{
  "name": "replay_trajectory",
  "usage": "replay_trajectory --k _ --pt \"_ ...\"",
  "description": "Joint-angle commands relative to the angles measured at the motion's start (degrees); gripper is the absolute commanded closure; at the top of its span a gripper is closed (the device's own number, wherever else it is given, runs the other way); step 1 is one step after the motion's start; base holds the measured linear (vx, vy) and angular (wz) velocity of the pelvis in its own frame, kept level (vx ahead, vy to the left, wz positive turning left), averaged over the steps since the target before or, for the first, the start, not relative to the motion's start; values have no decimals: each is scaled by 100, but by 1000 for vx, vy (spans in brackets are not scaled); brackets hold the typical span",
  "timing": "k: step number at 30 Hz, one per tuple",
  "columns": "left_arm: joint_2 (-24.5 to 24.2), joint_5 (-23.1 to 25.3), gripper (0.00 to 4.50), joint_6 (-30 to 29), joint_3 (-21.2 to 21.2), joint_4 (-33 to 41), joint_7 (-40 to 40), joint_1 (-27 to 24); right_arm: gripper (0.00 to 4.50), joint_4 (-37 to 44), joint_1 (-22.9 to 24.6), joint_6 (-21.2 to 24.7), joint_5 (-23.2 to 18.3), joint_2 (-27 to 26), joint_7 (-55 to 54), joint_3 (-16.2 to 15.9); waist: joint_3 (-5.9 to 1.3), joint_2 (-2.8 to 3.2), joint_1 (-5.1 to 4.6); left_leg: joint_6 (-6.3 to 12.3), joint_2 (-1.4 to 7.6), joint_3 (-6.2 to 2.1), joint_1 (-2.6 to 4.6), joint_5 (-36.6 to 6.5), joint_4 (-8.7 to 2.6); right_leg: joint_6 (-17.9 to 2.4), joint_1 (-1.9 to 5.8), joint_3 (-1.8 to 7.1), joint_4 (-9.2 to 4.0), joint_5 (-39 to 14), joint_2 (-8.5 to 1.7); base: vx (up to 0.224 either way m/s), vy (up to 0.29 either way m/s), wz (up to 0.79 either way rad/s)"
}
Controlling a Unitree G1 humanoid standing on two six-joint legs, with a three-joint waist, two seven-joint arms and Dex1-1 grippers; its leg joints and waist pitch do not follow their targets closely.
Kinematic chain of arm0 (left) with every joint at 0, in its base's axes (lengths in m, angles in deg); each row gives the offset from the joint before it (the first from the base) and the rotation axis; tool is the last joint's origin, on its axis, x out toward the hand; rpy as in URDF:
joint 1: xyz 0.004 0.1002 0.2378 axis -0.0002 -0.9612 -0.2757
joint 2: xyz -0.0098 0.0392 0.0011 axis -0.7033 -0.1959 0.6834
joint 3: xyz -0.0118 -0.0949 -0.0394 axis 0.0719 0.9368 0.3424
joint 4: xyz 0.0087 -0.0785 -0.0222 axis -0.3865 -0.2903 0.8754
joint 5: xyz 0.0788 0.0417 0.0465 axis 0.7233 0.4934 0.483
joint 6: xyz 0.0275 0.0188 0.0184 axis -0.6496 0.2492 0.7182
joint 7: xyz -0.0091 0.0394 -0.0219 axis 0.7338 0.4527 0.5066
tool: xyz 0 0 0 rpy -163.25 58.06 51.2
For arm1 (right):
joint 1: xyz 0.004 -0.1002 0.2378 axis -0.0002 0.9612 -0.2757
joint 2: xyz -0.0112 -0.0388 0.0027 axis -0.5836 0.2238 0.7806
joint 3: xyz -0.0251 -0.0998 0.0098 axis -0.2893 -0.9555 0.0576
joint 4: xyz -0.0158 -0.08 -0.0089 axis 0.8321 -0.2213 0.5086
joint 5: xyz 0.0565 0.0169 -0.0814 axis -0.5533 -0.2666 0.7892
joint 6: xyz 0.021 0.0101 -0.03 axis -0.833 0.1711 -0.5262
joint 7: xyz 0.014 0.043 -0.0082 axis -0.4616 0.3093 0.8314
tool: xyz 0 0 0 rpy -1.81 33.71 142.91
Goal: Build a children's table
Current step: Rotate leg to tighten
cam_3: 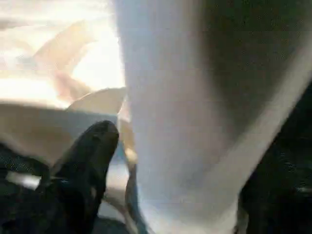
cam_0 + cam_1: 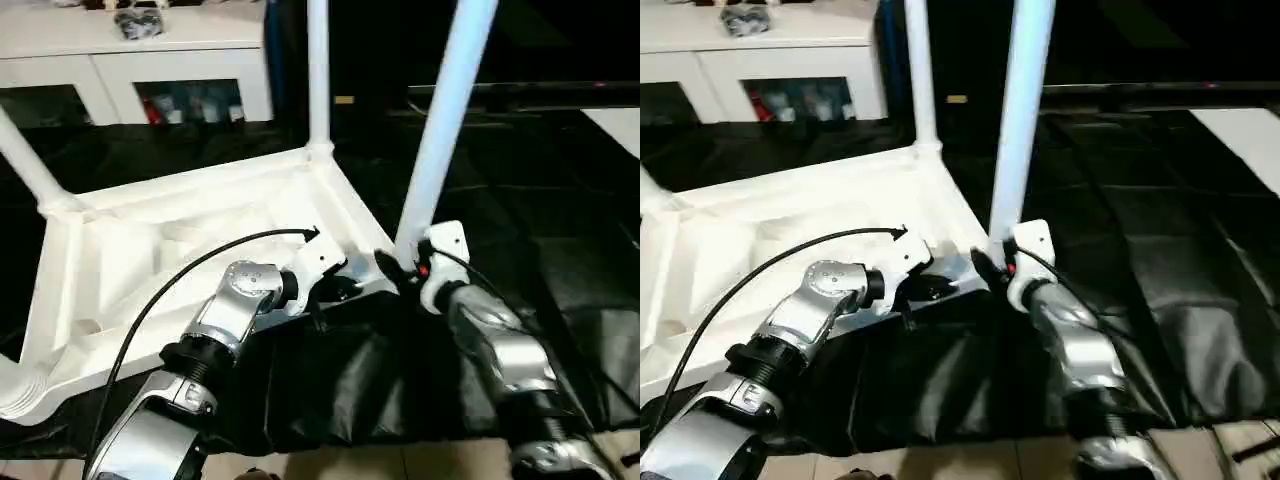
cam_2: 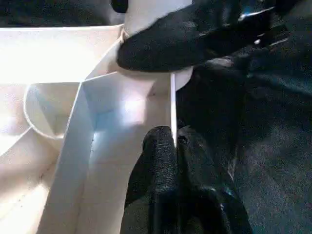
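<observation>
The children's table lies upside down on black cloth, its white top (image 2: 150, 250) with the raised rim facing up. One leg (image 2: 318, 70) stands upright in the far corner socket and another (image 2: 25, 160) slants up at the left. A third leg (image 2: 445, 120) stands in the near right corner. My left gripper (image 2: 335, 285) is shut on the thin rim wall (image 3: 172, 107) beside that corner. My right gripper (image 2: 405, 262) stands open around the foot of the third leg (image 1: 165, 97), with a small gap between one of its fingers (image 1: 92, 151) and the leg.
A white cabinet (image 2: 130, 50) with shelf openings stands at the back left, a dark bundle (image 2: 140, 22) on top of it. Black cloth (image 2: 560, 280) covers the work surface out to the right. Pale floor (image 2: 400, 465) shows along the near edge.
</observation>
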Motion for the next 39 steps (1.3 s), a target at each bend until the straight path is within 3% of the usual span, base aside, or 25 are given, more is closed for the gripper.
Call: replay_trajectory --k 1,5,8,11,14,23,26,31,33,36,37,38,39 --pt "139 -323 450 309 -185 256 399 22 85 195 179 129 -201 38 804 -573 -371 -90 26 352 309 -161 60 -1244 -368 -1156 256 251 -376 -1161 -378 0 0 0" --pt "-61 -412 450 428 -204 298 841 6 85 616 436 118 -436 591 1809 -760 -386 -92 96 601 326 -142 47 -935 -319 -1356 264 228 -303 -621 -347 0 0 0" --pt "-236 -446 450 533 -215 282 1192 15 102 878 574 180 -616 977 2480 -857 -396 -84 142 665 344 -136 62 -933 -306 -1418 258 223 -298 -613 -357 0 0 0" --pt "-351 -472 450 551 -223 275 1429 25 119 1058 636 283 -747 1181 2895 -902 -372 -67 170 595 363 -142 62 -1113 -329 -1413 239 218 -327 -912 -364 0 0 0" --pt "-408 -497 450 569 -223 242 1534 54 136 1177 658 396 -819 1324 3157 -958 -359 -69 181 387 371 -152 88 -1420 -362 -1341 225 225 -368 -1352 -371 0 0 0" --pt "-466 -479 450 629 -196 40 1607 178 194 1224 693 438 -802 1473 3478 -1126 -371 -87 240 349 366 -155 68 -1282 -351 -1271 224 236 -358 -1330 -393 0 0 0" --pt "-417 -450 450 570 -165 34 1441 172 196 1226 721 455 -826 1382 3409 -1117 -376 -70 241 380 363 -156 60 -1229 -342 -1306 228 230 -344 -1184 -385 0 0 0" --pt "-257 -391 450 489 -87 30 1010 181 199 1173 767 341 -762 1077 2914 -998 -360 -44 235 296 360 -164 70 -1448 -363 -1264 222 229 -381 -1460 -393 0 0 0" --pt "-40 -318 450 364 -32 -67 547 251 199 820 680 215 -533 646 2085 -860 -336 -30 211 175 358 -169 89 -1667 -391 -1155 182 235 -433 -1873 -396 0 0 0" --pt "270 -215 450 255 16 -205 -69 357 200 169 452 179 -219 47 949 -704 -304 -47 128 -53 319 -225 108 -2067 -432 -955 188 192 -504 -2604 -415 0 0 0" --pt "338 -208 450 227 18 -218 -154 370 200 45 392 197 -178 -89 719 -671 -277 -40 31 -159 304 -255 140 -2366 -454 -776 162 168 -568 -3090 -415 -52 16 -7" --pt "338 -208 450 227 18 -218 -154 370 200 45 392 197 -178 -89 719 -671 -274 -31 11 -163 305 -265 142 -2448 -461 -722 164 164 -581 -3196 -415 0 0 0" --pt "505 -188 450 172 12 -220 -374 390 200 -257 199 255 -109 -452 127 -547 -269 -38 -27 -157 308 -281 123 -2497 -484 -631 188 153 -604 -3223 -411 0 0 0"
